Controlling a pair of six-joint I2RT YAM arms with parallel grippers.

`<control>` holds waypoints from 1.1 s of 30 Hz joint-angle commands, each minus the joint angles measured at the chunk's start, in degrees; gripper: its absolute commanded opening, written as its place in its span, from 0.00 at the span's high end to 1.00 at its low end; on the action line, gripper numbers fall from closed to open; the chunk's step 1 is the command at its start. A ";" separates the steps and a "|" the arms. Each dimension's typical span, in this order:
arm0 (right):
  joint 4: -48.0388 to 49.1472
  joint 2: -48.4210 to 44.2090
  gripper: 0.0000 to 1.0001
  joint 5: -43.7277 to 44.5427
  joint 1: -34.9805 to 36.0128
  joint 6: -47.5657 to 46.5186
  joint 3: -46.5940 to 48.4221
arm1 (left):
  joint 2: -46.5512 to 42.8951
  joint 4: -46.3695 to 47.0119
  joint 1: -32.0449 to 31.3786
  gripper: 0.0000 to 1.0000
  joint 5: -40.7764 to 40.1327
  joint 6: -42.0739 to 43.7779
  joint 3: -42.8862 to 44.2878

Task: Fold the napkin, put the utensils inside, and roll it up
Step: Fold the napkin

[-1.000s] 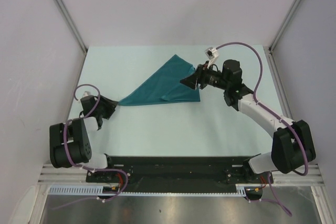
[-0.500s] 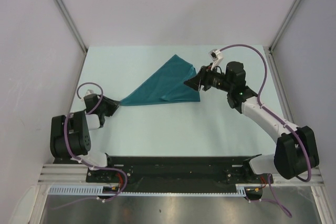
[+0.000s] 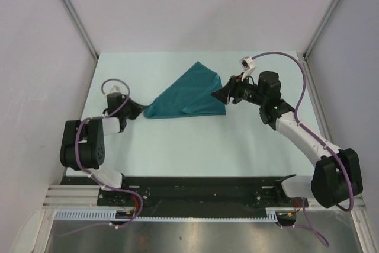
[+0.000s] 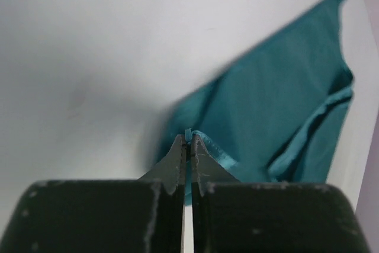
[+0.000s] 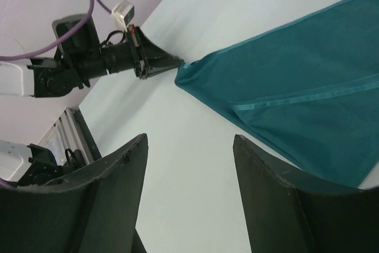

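Observation:
The teal napkin (image 3: 188, 94) lies as a folded triangle in the middle of the table, its long point toward the left. My left gripper (image 3: 143, 111) is shut on that left corner; in the left wrist view the corner's hem (image 4: 190, 134) sticks out between the closed jaws and the rest of the napkin (image 4: 278, 99) spreads beyond them. My right gripper (image 3: 218, 95) hovers open at the napkin's right edge, holding nothing. The right wrist view has the napkin (image 5: 308, 99) ahead and to the right of its spread fingers (image 5: 133, 164), with the left gripper (image 5: 169, 63) on the far tip. The utensils are out of view.
The pale table (image 3: 195, 146) is walled on the left, right and back by white panels. A black rail (image 3: 201, 185) with both arm bases runs along the near edge. Purple cables loop over each arm.
My left gripper has closed on the napkin's left corner and moved it a little right and away from me. The right gripper has drawn back slightly to the right, still open.

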 commanded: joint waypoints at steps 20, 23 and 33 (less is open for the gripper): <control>-5.88 -10.23 0.35 -0.69 -6.40 -3.69 -6.10 | 26.36 -16.35 -41.50 1.00 -10.00 26.26 49.85; -5.97 -10.41 0.35 -0.96 -6.75 -3.52 -6.54 | 27.33 -15.29 -43.53 1.00 -8.68 28.02 50.02; -6.15 -10.49 0.35 -1.49 -6.84 -2.99 -6.72 | 30.32 -13.27 -47.39 1.00 -5.60 30.13 49.85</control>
